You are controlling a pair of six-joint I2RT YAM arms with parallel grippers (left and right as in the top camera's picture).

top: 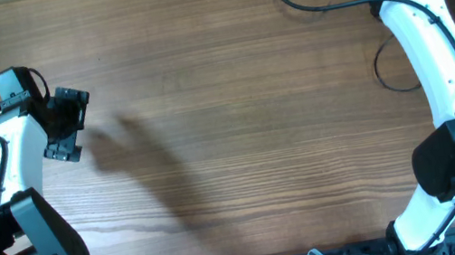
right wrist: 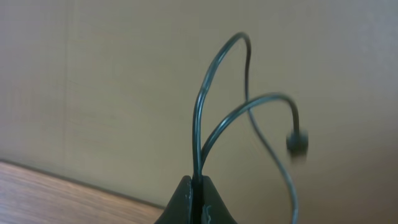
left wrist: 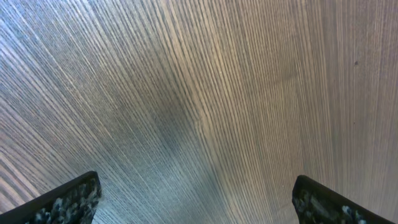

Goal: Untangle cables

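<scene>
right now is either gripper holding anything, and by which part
The right gripper is shut on thin black cable, pinched along the cord; a small plug hangs free. The left gripper is open, holding nothing.

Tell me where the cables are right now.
In the right wrist view, the cables rise from the shut right gripper at bottom centre, one plug dangling to the right.

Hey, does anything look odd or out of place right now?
Yes: the cables loop up in the air at the table edge, pinched in the shut right claw, one plug hanging free. The left claw hangs open over bare wood, nowhere near them.
</scene>
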